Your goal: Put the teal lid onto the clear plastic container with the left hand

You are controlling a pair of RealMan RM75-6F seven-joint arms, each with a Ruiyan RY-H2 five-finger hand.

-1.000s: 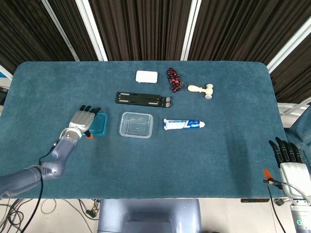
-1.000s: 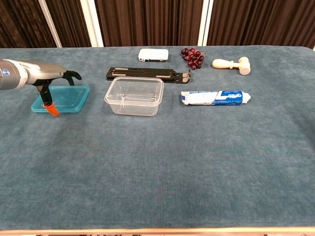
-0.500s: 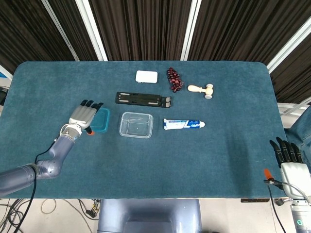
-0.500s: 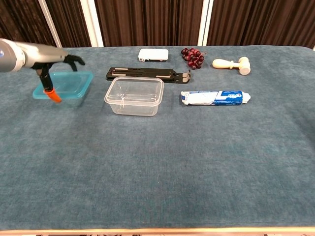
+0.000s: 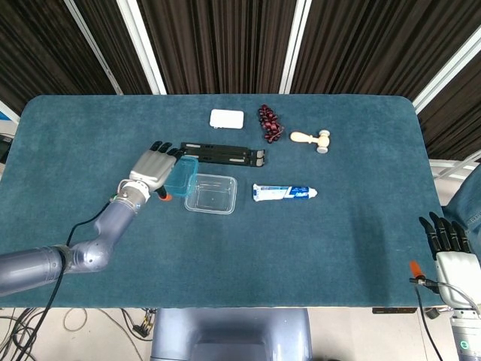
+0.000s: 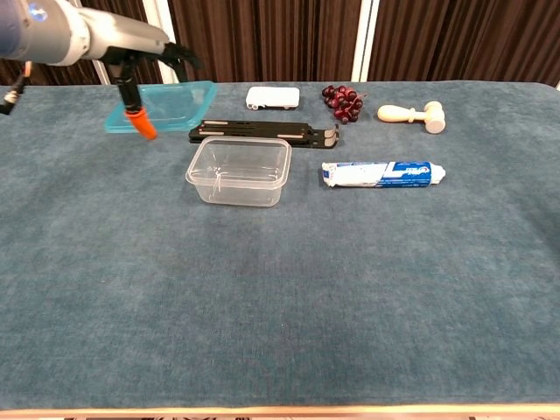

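My left hand point(image 5: 153, 170) point(image 6: 144, 54) holds the teal lid point(image 5: 181, 175) point(image 6: 168, 104) lifted off the table, just left of the clear plastic container point(image 5: 211, 193) point(image 6: 239, 169). The lid hangs roughly level, with its right edge near the container's left rim in the head view. The container stands empty and upright in the middle of the blue cloth. My right hand point(image 5: 449, 249) rests at the near right edge of the table, fingers together, holding nothing; the chest view does not show it.
Behind the container lies a black folding stand point(image 5: 222, 153) point(image 6: 263, 132). A toothpaste tube point(image 5: 284, 192) point(image 6: 384, 173) lies to its right. Further back are a white box point(image 5: 227, 119) point(image 6: 272, 97), dark grapes point(image 5: 269, 123) point(image 6: 342, 101) and a small wooden mallet point(image 5: 313, 139) point(image 6: 412, 115).
My left hand has lifted the teal lid off the table and carried it right, toward the clear container. The right hand has not moved.
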